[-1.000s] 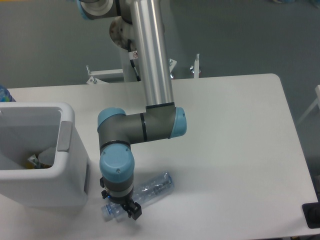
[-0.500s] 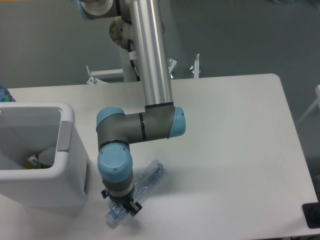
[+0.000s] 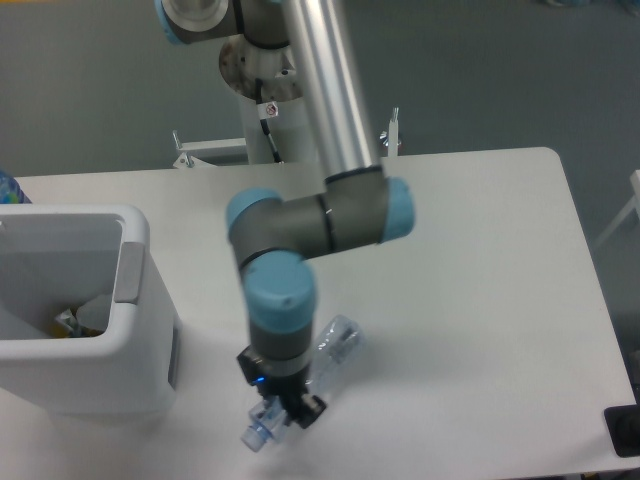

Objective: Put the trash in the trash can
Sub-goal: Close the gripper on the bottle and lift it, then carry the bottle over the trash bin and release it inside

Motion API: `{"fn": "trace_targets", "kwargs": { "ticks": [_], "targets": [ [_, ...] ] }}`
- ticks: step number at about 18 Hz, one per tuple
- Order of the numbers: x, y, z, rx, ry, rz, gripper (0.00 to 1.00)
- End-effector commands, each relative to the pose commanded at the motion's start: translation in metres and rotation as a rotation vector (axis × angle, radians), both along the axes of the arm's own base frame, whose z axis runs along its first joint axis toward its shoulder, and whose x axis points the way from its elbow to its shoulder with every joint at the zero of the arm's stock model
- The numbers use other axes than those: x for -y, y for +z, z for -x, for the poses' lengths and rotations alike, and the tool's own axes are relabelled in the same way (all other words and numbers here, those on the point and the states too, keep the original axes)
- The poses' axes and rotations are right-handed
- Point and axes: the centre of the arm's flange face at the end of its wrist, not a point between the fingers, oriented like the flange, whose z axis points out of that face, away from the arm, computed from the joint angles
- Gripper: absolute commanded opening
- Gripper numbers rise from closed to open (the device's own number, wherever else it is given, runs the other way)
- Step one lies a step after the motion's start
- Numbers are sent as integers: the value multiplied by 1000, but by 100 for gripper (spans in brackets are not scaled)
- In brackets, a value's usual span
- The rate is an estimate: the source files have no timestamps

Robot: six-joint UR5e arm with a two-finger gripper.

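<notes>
The clear, blue-tinted crushed bottle (image 3: 335,350) is held slanted above the table near its front edge, with its neck end (image 3: 254,437) pointing front-left. My gripper (image 3: 290,412) points down over the neck half and is shut on the bottle. The white trash can (image 3: 135,330) stands at the left, a short way from the gripper. A pale crumpled piece (image 3: 95,310) that looks like the wrapper lies inside it, next to a small yellowish scrap (image 3: 65,322).
The white table (image 3: 480,280) ends close in front of the gripper. Metal clamps (image 3: 392,132) stand at its back edge. A blue object (image 3: 6,186) shows at the far left and a black object (image 3: 624,430) at the front right corner.
The gripper has moved right, away from the trash can, with the bottle in it. The bottle has swung from nearly flat across the table to a steeper slant.
</notes>
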Motion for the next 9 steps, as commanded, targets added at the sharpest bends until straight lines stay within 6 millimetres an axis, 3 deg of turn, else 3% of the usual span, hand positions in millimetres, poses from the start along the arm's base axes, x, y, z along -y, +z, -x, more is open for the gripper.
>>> {"fn": "trace_targets", "kwargs": {
  "ticks": [5, 9],
  "targets": [
    [16, 56, 12, 111, 38, -189, 41],
    [19, 116, 9, 298, 112, -387, 41]
  ]
}}
